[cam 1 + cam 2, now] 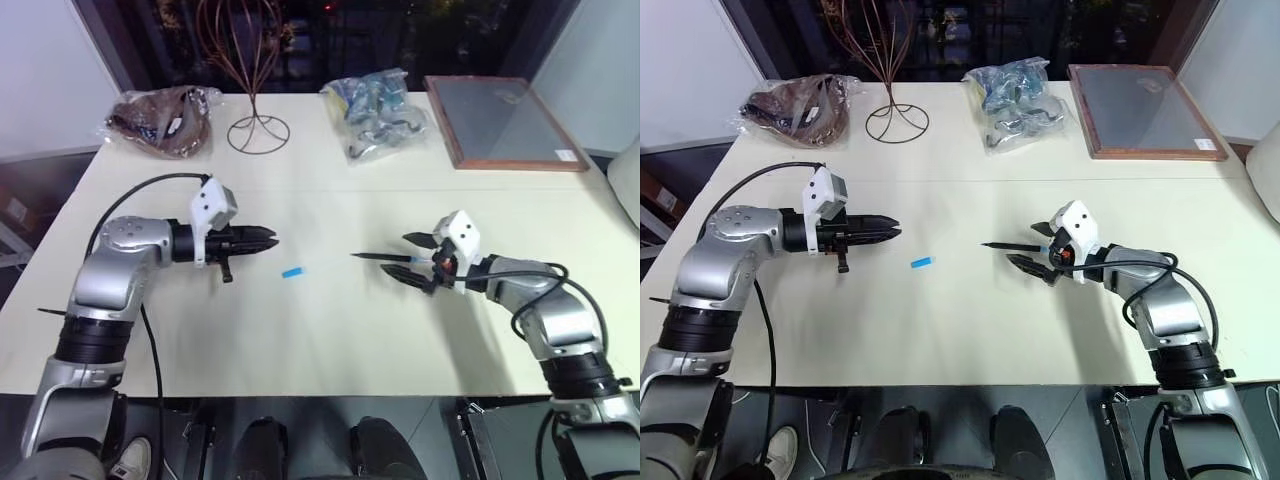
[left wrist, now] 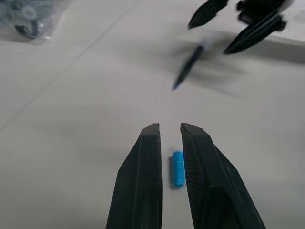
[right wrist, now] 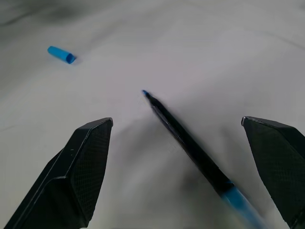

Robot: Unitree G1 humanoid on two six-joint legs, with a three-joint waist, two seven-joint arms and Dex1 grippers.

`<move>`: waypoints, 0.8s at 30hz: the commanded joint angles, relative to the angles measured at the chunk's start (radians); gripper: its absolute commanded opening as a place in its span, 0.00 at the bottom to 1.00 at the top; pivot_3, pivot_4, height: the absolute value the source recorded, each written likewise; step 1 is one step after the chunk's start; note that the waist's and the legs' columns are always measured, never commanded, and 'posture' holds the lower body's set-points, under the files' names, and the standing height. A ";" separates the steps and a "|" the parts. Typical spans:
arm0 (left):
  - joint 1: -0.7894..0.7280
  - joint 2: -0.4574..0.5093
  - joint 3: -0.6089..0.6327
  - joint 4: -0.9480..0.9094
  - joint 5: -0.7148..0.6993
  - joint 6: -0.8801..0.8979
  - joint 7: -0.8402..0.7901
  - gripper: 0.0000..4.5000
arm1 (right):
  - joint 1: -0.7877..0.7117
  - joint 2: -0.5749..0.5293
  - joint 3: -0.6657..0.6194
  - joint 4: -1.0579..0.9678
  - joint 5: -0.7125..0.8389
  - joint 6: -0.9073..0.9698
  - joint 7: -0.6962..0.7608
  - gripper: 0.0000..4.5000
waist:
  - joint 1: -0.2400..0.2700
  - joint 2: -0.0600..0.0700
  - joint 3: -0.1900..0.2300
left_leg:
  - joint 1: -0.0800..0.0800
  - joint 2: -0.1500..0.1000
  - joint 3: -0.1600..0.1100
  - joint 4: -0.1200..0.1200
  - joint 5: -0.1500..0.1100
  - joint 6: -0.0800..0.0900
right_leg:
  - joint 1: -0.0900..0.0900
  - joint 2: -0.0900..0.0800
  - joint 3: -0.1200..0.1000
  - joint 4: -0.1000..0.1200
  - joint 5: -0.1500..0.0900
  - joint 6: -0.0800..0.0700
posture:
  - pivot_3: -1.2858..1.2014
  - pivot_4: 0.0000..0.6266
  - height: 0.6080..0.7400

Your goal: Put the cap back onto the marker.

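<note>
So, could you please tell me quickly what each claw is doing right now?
Left claw: shut, holding nothing; the cap lies on the table.
Right claw: open, with the marker between its fingers, not gripped.

An office or lab room: a wide cream bench (image 1: 330,340) set before dark windows (image 1: 400,30), with a framed board (image 1: 505,122), a wire stand (image 1: 255,100) and bagged odds and ends (image 1: 375,112) along its far edge

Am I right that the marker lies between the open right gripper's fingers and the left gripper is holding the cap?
Not quite. The left gripper is shut and empty; the cap lies loose on the table, as the left eye view shows. The marker does lie between the open right gripper's fingers.
</note>
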 commanded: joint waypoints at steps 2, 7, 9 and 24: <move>0.015 0.034 0.042 -0.078 -0.043 0.031 0.030 0.16 | -0.098 0.027 0.015 0.168 -0.051 -0.125 0.056 1.00 | 0.001 0.000 0.000 | 0.000 0.000 0.000 0.000 0.000 0.000 | 0.000 0.000 0.000 0.000 0.000 0.000 | 0.52 0.24 1.00; 0.061 0.062 0.063 -0.134 -0.066 0.044 0.071 0.16 | -0.189 0.045 0.024 0.389 -0.120 -0.264 0.078 1.00 | -0.001 0.000 0.000 | 0.000 0.000 0.000 0.000 0.000 0.000 | 0.000 -0.001 0.000 0.000 0.000 0.000 | 0.52 0.24 1.00; 0.078 0.065 0.070 -0.158 -0.079 0.052 0.088 0.16 | -0.213 0.044 0.023 0.458 -0.144 -0.309 0.085 1.00 | -0.001 0.000 0.000 | 0.000 0.000 0.000 0.000 0.000 0.000 | 0.000 -0.001 0.000 0.000 0.000 0.000 | 0.52 0.24 1.00; 0.123 0.074 0.056 -0.188 -0.157 0.084 0.109 0.16 | -0.101 0.026 -0.008 0.302 -0.135 -0.259 0.130 1.00 | -0.002 0.000 0.000 | 0.000 0.001 0.001 0.000 0.000 0.000 | 0.000 -0.001 0.000 0.000 0.000 0.000 | 0.52 0.24 1.00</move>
